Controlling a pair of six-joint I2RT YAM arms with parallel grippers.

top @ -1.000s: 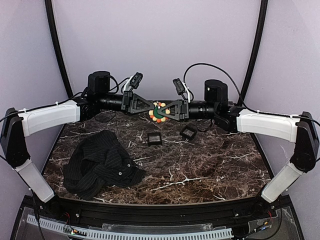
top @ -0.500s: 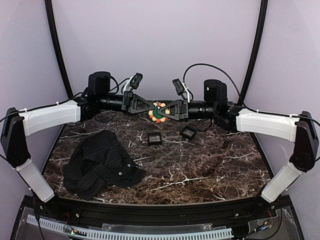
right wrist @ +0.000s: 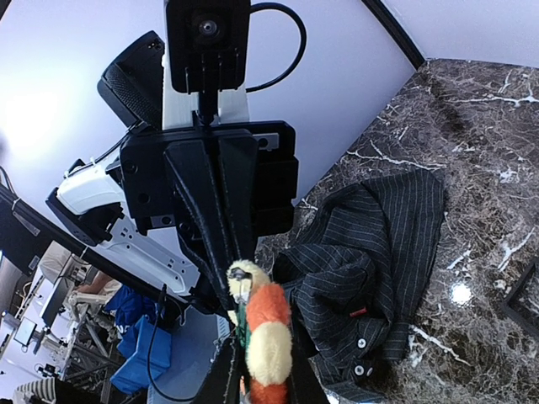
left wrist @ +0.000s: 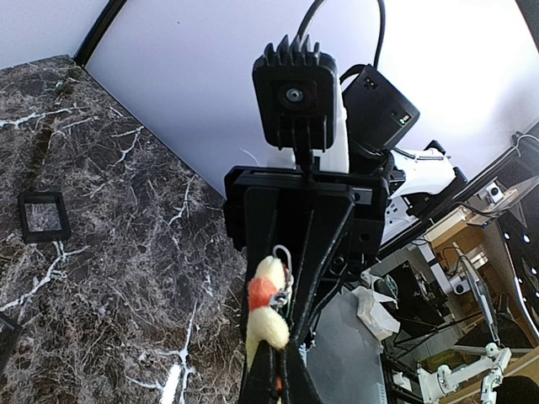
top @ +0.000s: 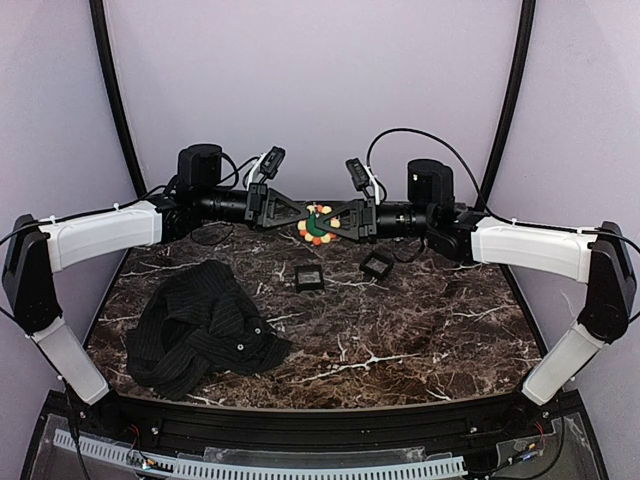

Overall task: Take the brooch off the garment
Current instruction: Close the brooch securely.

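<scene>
Brooch (top: 317,229) hangs upper centre, clamped by the left gripper (top: 306,218) and seemingly the right gripper (top: 330,224), garment (top: 205,328) heaped lower left.

Brooch, top view: the small round flower-shaped brooch with orange and cream petals (top: 318,227) is too small for its pin or clasp to be made out, and fingers cover both its sides.
Brooch, left wrist view: its lower part is hidden between the closed fingers of the left gripper (left wrist: 271,374), which the bottom edge cuts off.
Brooch, right wrist view: the bottom edge cuts off its lowest petal and the tips of the right gripper (right wrist: 259,370).
Garment: the large black pinstriped cloth garment (right wrist: 370,252), toward the table's near left corner, is partly hidden behind the right gripper.
Box: a small black square box (right wrist: 524,296) is cut by the right edge.
</scene>
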